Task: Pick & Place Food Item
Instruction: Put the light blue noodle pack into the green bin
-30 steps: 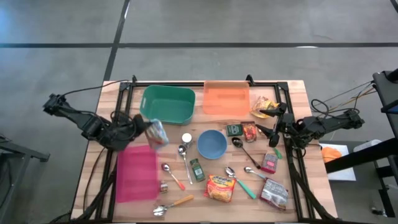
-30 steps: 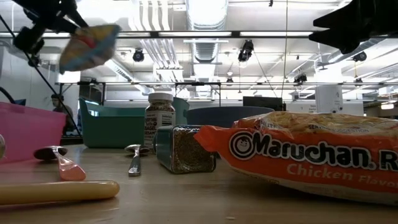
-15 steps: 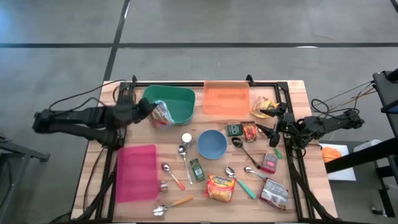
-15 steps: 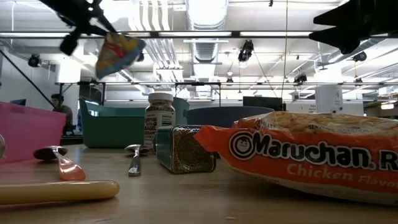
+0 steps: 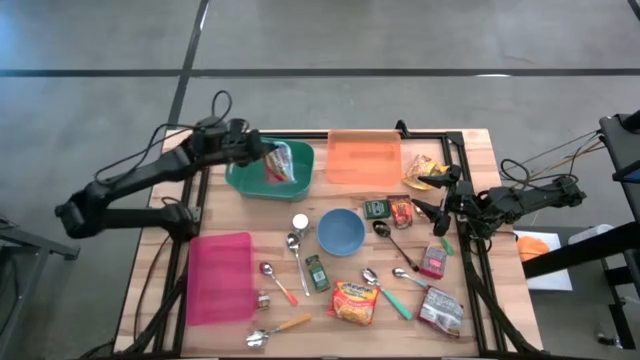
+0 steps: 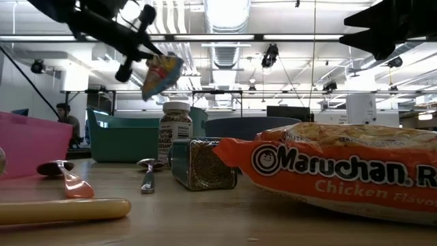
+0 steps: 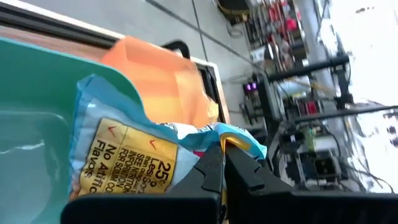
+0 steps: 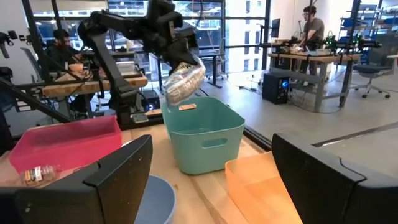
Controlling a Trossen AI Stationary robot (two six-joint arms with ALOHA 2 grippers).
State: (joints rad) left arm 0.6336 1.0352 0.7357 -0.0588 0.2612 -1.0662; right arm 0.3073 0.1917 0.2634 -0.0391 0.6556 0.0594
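Note:
A crinkled blue, yellow and red snack bag (image 5: 281,165) hangs in the air over the green bin (image 5: 243,172), with my left gripper (image 5: 262,155) shut on it. The low view shows the bag (image 6: 161,74) well above the bin (image 6: 123,140). In the right wrist view the bag (image 8: 183,78) hangs over the bin's rim (image 8: 205,106). My right gripper (image 5: 441,203) waits open and empty at the table's right edge. My left gripper pinches the bag's crumpled edge (image 7: 236,140) between its two shut fingers (image 7: 211,171). The fingers come from the table's left, slanting a little downward. The bag hangs tilted beyond and below the fingertips, lifted clear above the green bin.
An orange bin (image 5: 365,158) stands right of the green one and a pink bin (image 5: 218,278) at the near left. A blue bowl (image 5: 341,231), a ramen pack (image 5: 355,302), spice jars, spoons and small packets are strewn over the middle and right.
My left gripper has swung from above the pink bin's far end toward the table's far edge and rightward, turning as it went. It stays shut on the snack bag, which has travelled with it, clear of everything, to above the green bin.

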